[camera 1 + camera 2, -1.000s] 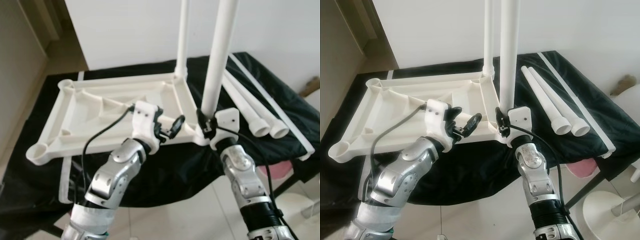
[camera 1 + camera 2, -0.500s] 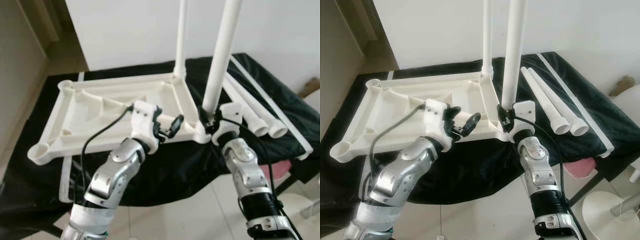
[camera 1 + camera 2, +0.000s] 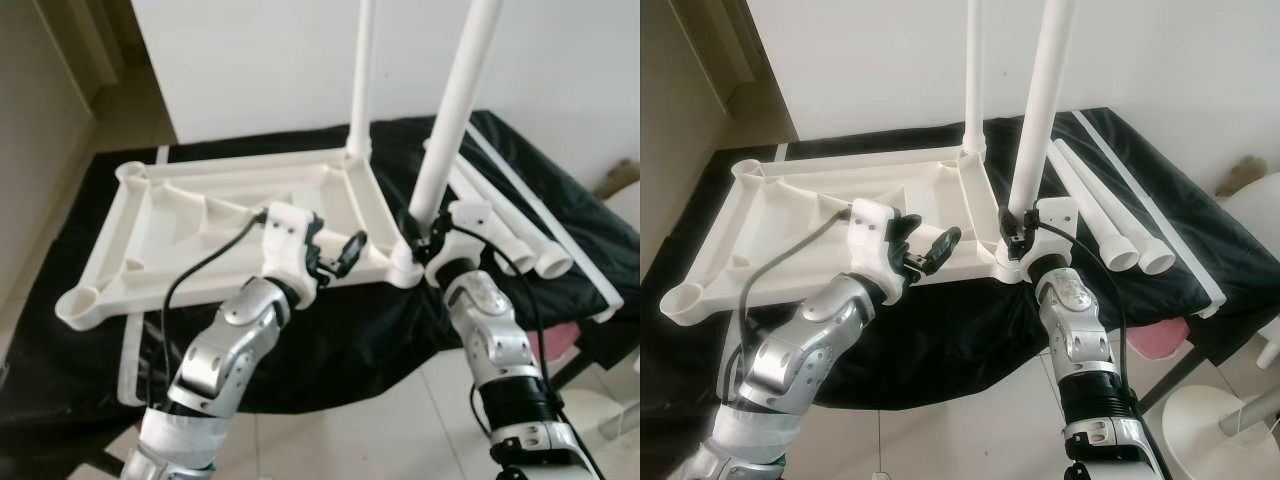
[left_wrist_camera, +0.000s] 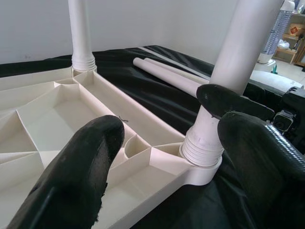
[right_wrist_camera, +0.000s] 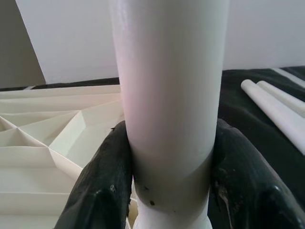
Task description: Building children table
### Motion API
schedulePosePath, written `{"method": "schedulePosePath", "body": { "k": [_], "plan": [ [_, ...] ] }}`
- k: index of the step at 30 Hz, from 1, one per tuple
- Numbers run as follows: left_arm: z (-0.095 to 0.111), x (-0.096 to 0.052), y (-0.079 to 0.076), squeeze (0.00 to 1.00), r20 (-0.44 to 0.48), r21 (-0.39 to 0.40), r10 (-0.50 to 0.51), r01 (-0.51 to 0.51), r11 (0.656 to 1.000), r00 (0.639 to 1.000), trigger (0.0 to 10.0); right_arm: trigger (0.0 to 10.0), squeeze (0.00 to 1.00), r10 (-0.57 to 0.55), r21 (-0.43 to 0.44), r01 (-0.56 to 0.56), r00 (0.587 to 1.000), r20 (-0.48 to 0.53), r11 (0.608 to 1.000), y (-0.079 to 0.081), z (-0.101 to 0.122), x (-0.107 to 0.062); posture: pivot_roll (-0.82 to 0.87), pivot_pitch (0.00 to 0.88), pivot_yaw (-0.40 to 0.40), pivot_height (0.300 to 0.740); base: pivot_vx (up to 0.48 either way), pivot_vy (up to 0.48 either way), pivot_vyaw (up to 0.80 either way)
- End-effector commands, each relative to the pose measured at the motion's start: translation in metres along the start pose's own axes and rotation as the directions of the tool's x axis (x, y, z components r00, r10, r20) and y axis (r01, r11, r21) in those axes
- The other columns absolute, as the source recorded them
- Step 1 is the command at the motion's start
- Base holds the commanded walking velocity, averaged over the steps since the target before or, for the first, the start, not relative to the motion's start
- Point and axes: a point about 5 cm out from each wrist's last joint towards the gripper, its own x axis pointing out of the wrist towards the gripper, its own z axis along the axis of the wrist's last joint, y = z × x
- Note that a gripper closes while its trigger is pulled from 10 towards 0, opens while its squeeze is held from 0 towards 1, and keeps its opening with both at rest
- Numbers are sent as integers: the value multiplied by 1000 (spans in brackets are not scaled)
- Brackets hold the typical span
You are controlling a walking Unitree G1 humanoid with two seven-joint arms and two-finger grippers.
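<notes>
A white plastic table top (image 3: pixel 200 215) lies upside down on a black-covered surface. One white leg (image 3: pixel 362 80) stands upright in its far right corner. A second leg (image 3: pixel 455 110) sits in the near right corner socket, its top leaning to the right. My right gripper (image 3: pixel 420 235) is shut on this leg just above its threaded base (image 4: pixel 202 148); both black fingers (image 5: pixel 102 186) press its sides. My left gripper (image 3: pixel 338 255) hovers open over the top's near rim, a little left of that socket, holding nothing.
Two loose white legs (image 3: pixel 1095 205) lie side by side on the black cloth (image 3: pixel 560 190) to the right of the table top. A white strip (image 3: pixel 1160 225) runs along the cloth's right edge. A pink object (image 3: pixel 1160 335) and a white round base (image 3: pixel 1210 420) sit on the floor at lower right.
The leg held by my right gripper has tipped from near upright to leaning right, and the right wrist has turned with it. The left arm has stayed put.
</notes>
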Motion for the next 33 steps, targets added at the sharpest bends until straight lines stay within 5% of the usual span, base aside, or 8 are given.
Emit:
{"method": "schedulePosePath", "body": {
  "k": [1,11,19,20,22,28,29,33],
  "plan": [
    [1,0,-4,0,-7,4,-84,84,996,996,10000,10000,0,-51,11,52,993,-107,999,-4,-25,-9,38,0,38,740,0,0,0],
    [1,0,-6,0,-8,7,-94,94,996,996,10000,10000,0,-416,31,419,906,-76,907,13,-24,-22,48,0,33,740,0,0,0],
    [4,1,-7,0,4,6,-96,96,995,995,10000,10000,0,-380,86,387,921,-85,918,26,-25,-20,57,0,33,740,0,0,0],
    [4,0,-6,0,3,6,-96,96,995,995,10000,10000,796,-379,89,383,923,-66,919,25,-23,-21,56,0,37,740,0,0,0],
    [3,0,-5,0,3,4,-94,94,996,996,10000,10000,1000,-386,98,386,922,-23,917,23,-18,-21,56,0,38,740,0,0,0],
    [3,0,-6,0,1,6,-99,99,995,995,10000,10000,1000,-383,161,373,923,40,914,17,-7,-21,53,0,42,740,0,0,0],
    [3,0,-6,0,-2,9,-104,104,995,995,10000,10000,737,-363,186,348,930,54,919,15,-4,-21,51,0,43,740,0,0,0],
    [2,0,-5,0,-8,14,-111,111,994,994,10000,10000,737,-303,223,279,950,81,934,10,2,-19,46,0,46,740,0,0,0]
  ]
}}
